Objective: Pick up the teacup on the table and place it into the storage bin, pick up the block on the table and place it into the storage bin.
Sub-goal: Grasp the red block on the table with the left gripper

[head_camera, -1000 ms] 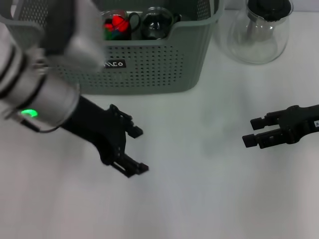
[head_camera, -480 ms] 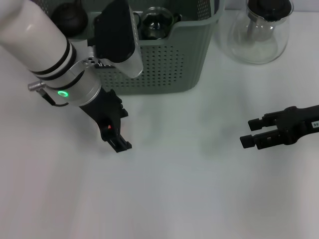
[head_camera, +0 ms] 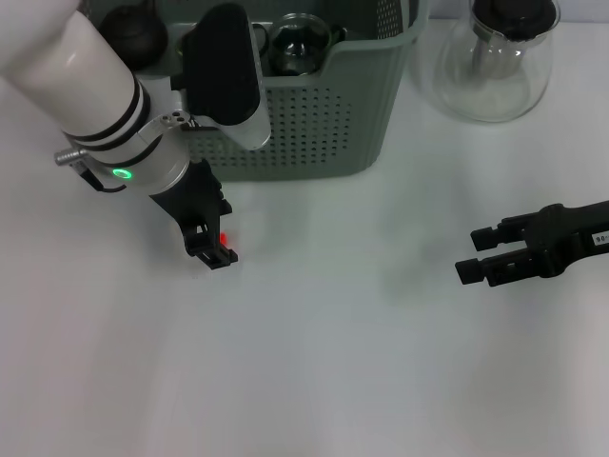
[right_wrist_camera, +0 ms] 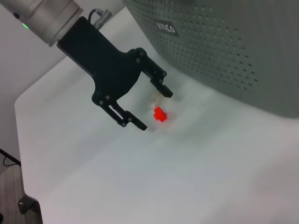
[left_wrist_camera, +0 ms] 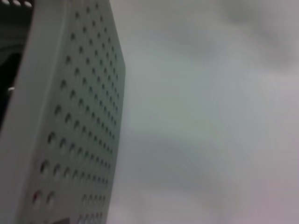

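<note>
A: Head view first. Where's the left gripper (head_camera: pixel 211 246)?
B: About 9 o'clock from centre, low over the white table (head_camera: pixel 314 381), pointing down. A small red block (head_camera: pixel 224 240) shows right by its fingertips. Fingers look spread around it, but the wrist hides most of them here.
A: Storage bin (head_camera: pixel 304 133)?
B: 12 o'clock, grey-green, perforated walls. The left arm's forearm crosses in front of its front wall. A glass teacup (head_camera: pixel 297 43) sits inside, a dark round thing (head_camera: pixel 133 33) at the 11 o'clock end.
A: Right gripper (head_camera: pixel 481 254)?
B: 3 o'clock, parked above the table, fingers wide open, nothing between them. Clear glass teapot (head_camera: pixel 495 62) with black lid at 1 o'clock, beside the bin.
A: Left wrist view?
B: Only the bin's perforated wall (left_wrist_camera: pixel 79 116) close up and bare table (left_wrist_camera: pixel 210 116). No fingers, no block.
A: Right wrist view?
B: Best one. Left gripper (right_wrist_camera: pixel 156 109) near centre, fingers wide, the red block (right_wrist_camera: pixel 160 113) lying on the table between the two fingertips. Can't tell if either finger touches it. The bin (right_wrist_camera: pixel 224 42) is at 1 o'clock, with white lettering on its wall, close behind the gripper.
A: So the block's outside the bin?
B: Yes, on the table just in front of the bin's front wall. Teacup in the bin.
</note>
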